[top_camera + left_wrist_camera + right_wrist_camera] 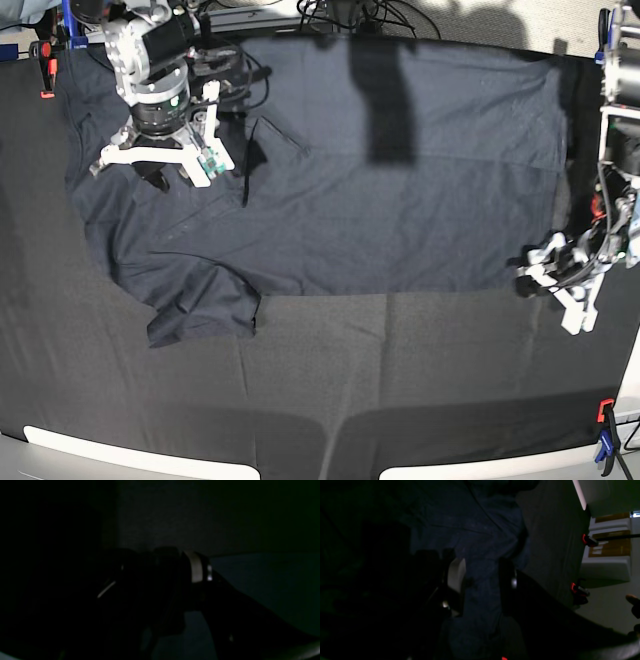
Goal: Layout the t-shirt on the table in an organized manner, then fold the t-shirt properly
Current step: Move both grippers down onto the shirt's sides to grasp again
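Listener: What lies closest to the viewer?

Guide: Pale front edge of the table [120,447], at six o'clock in the base view, with a blue and red clamp [605,420] at five o'clock pinning the black cloth top. Beyond that is bare black cloth.

Listener: And the shirt?

Guide: The dark navy t-shirt [400,200] lies across the middle and far half of the table, neck end towards nine o'clock and hem towards three. Most of the body lies flat. One sleeve [205,310] at eight o'clock is crumpled back on itself, so I judge the laying-out is unfinished.

Listener: Where are the arms?

Guide: The left gripper [558,292] sits low at three o'clock, just beside the near hem corner. Its claw is spread and I can see nothing inside it. That corner is a sensible place to pull the hem square. Its own wrist view is too dark to add anything.

Listener: And the other?

Guide: Farther off, at ten o'clock, the right gripper [160,160] stands over the shoulder next to the collar [262,140]. Its fingers are splayed with nothing between them. It hovers clear of that end.
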{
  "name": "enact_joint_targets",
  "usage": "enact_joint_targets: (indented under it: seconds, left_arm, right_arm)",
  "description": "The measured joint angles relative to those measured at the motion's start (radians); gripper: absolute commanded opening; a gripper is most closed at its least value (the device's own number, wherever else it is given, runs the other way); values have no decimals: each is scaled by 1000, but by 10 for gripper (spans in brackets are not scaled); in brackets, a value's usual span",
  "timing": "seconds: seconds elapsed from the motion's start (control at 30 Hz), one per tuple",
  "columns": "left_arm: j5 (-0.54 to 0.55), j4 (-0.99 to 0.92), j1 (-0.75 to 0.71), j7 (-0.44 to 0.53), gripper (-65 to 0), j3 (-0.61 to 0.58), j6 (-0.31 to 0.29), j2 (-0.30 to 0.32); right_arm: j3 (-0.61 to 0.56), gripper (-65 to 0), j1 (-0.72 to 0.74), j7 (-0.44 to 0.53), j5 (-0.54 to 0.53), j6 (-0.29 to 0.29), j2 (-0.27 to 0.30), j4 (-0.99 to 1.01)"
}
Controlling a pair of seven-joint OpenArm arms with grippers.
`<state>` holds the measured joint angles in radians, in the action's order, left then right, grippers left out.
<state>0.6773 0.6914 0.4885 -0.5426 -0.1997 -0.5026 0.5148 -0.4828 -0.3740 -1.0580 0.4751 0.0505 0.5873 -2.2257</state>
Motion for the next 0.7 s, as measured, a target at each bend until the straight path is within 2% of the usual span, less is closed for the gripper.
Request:
enact_joint_targets:
  seconds: [0.1, 0.3, 0.4, 0.5, 0.63, 0.7]
  left_arm:
    - [0, 0, 2, -19, -387, 0, -44, -14]
    - [1, 0, 2, -24, -408, 0, -49, -11]
    - [0, 0, 2, -27, -490, 0, -48, -3]
    - [-1, 0, -1, -11, -650, 0, -48, -2]
    - [0, -1, -3, 0, -650, 0, -48, -3]
    - [0, -1, -4, 0, -650, 0, -48, -8]
  right_arm:
    - [0, -434, 0, 0, 0, 0, 0, 0]
    - [0, -434, 0, 0, 0, 0, 0, 0]
    - [0, -434, 0, 1, 0, 0, 0, 0]
    - [0, -434, 0, 8, 0, 0, 0, 0]
    - [3, -434, 9, 13, -9, 0, -1, 0]
    - [36, -434, 31, 17, -90, 0, -15, 15]
